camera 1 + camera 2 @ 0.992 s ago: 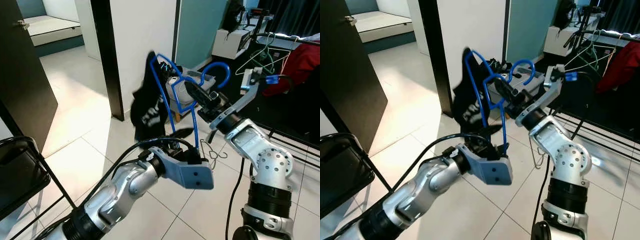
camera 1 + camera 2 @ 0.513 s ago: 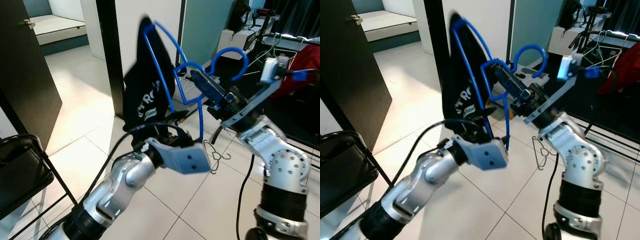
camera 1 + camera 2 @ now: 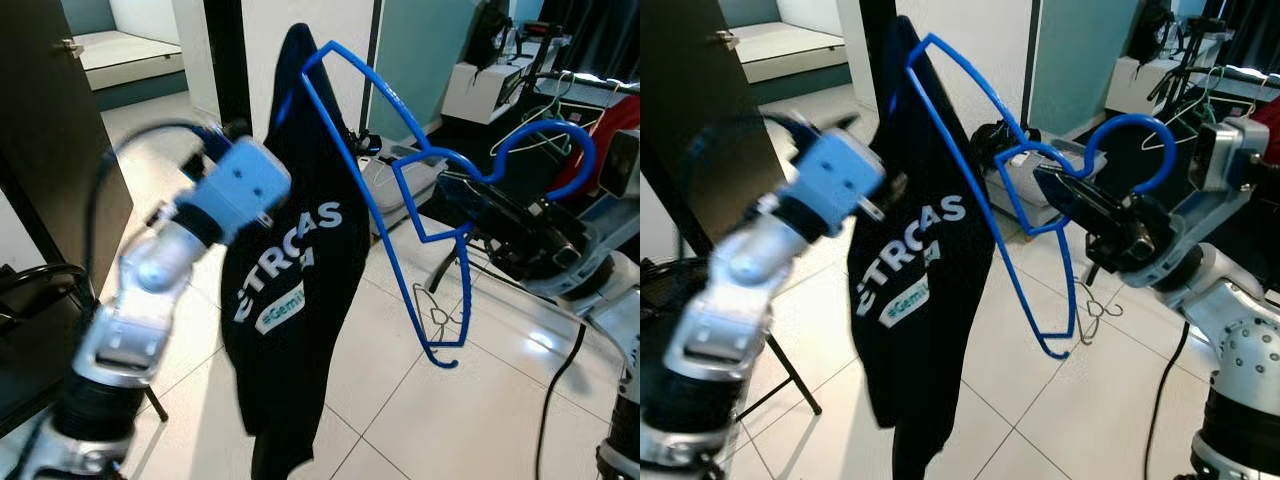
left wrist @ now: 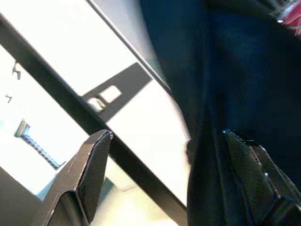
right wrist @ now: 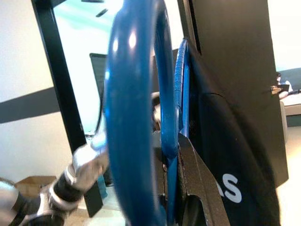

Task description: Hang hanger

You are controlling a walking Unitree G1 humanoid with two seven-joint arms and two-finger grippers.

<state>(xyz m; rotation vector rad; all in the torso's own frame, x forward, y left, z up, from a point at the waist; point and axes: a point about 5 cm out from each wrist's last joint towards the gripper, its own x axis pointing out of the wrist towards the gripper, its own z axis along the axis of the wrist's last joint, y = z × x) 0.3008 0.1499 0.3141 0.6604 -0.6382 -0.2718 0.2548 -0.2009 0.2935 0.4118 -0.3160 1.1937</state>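
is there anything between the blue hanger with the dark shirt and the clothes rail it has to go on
Nothing visible blocks it. The right gripper holds the blue plastic hanger by its neck, the dark printed t-shirt draped on one shoulder. The metal clothes rail, behind and to the robot's right, has open air before it. The left gripper is open beside the shirt.

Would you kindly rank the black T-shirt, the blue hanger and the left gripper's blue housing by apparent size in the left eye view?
1. black T-shirt
2. blue hanger
3. left gripper's blue housing, smallest, though blurred and nearer the camera, so only roughly judged.
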